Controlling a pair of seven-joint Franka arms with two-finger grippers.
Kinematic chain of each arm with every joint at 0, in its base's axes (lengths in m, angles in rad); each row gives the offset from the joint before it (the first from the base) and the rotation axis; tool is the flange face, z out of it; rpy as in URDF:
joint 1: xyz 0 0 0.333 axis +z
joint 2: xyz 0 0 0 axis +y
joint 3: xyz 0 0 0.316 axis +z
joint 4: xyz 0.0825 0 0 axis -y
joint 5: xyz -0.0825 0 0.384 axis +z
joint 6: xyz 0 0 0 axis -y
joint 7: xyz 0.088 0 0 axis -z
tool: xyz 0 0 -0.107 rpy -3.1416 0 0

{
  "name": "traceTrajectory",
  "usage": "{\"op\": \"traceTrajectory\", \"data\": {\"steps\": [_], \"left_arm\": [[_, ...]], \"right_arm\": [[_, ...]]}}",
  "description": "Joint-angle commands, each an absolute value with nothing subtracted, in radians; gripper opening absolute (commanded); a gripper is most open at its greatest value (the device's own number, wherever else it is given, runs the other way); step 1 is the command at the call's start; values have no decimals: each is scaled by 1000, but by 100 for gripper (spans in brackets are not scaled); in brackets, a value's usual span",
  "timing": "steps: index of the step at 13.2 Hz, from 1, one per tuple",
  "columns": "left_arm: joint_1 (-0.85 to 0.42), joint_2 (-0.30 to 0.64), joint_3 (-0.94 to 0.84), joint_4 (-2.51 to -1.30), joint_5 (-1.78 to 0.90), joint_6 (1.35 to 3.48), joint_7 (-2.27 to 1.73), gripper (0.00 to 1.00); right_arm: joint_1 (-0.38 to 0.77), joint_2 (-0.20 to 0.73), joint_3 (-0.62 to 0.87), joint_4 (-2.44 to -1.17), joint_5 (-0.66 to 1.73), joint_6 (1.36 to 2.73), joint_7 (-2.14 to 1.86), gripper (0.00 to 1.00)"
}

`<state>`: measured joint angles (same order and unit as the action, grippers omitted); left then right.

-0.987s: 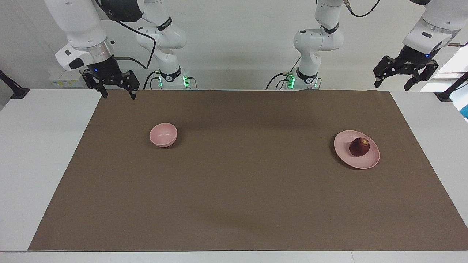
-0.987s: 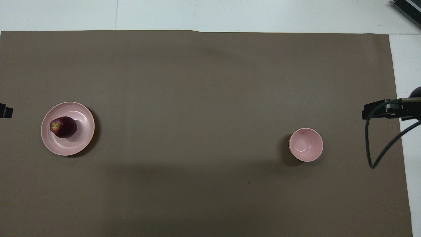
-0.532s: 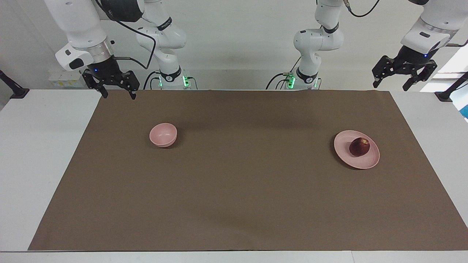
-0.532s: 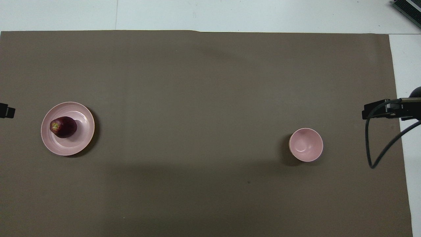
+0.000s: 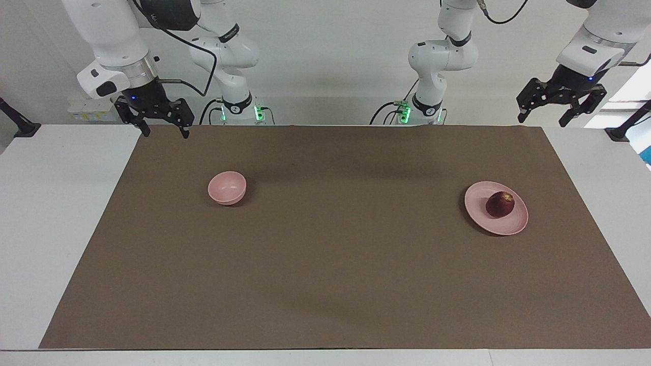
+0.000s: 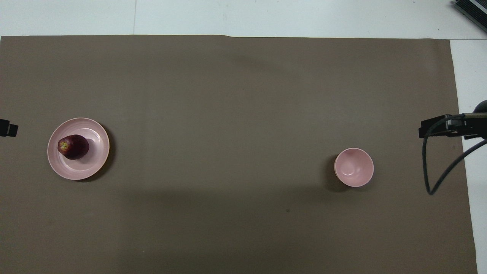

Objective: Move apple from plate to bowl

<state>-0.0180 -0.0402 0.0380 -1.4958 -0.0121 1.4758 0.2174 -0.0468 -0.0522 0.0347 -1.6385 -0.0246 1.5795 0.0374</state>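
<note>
The dark red apple (image 5: 500, 204) lies on the flat pale pink plate (image 5: 483, 216) toward the left arm's end of the table; both also show in the overhead view, apple (image 6: 73, 147) on plate (image 6: 95, 156). The small pale pink bowl (image 5: 227, 187) stands empty toward the right arm's end, and shows in the overhead view too (image 6: 354, 167). My left gripper (image 5: 543, 118) is open and empty, raised over the mat's end, apart from the plate. My right gripper (image 5: 166, 132) is open and empty, over the edge of the mat's other end, and waits.
A brown mat (image 5: 325, 264) covers most of the white table (image 5: 51, 213). A black cable (image 6: 437, 171) hangs from the right arm at the mat's edge. Black clamp stands (image 5: 18, 124) sit at the table's corners nearest the robots.
My left gripper has edged a little toward the table's middle. The right gripper, apple, plate and bowl have not moved.
</note>
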Motion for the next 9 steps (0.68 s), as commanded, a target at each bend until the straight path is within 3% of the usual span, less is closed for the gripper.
{"op": "traceTrajectory", "data": {"steps": [1, 9], "left_arm": [[-9, -78, 41, -1586, -21, 1549, 230, 100], [40, -64, 51, -1908, -21, 1986, 264, 100]], "right_arm": [[-58, -71, 46, -1655, -8, 1575, 25, 100], [-40, -75, 49, -1735, 55, 1634, 83, 100]]}}
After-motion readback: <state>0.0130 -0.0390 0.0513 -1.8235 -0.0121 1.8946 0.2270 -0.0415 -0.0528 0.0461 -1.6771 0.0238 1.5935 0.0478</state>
